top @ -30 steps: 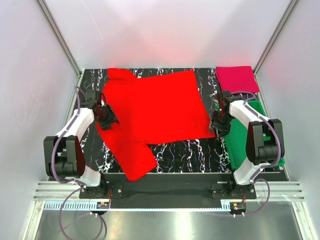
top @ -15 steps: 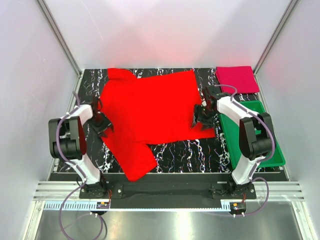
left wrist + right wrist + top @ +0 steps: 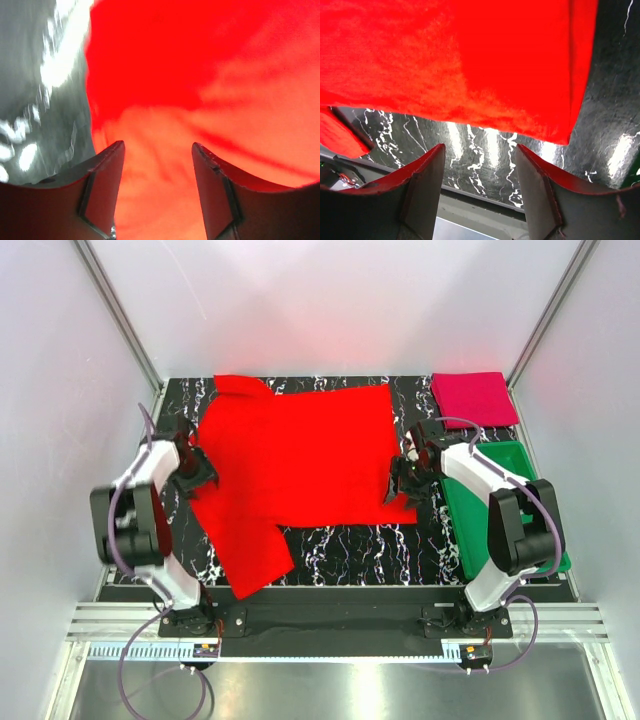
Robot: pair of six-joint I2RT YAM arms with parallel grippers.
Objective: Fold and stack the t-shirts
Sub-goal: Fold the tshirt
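Top view: red t-shirt (image 3: 300, 455) lies spread flat across the black marble table (image 3: 340, 540), sleeves toward the left, hem toward the right, no fold in it yet. Crimson t-shirt (image 3: 473, 398) sits as a folded square at the far right corner, just beyond the green tray (image 3: 462, 530). Left gripper (image 3: 195, 468) is at the shirt's left edge, right gripper (image 3: 408, 475) at the hem's near corner. Left wrist: left gripper (image 3: 157, 147) has its fingers well apart over red cloth (image 3: 200, 75), right by the shirt's edge, nothing pinched. Right wrist: right gripper (image 3: 480, 150) is also spread, over bare table (image 3: 610, 100), with the hem edge (image 3: 470, 60) just past the tips, nothing held. My read: first fold of the red shirt is about to start. Next, both need to drop, pinch an edge each, then lift and carry it over together.
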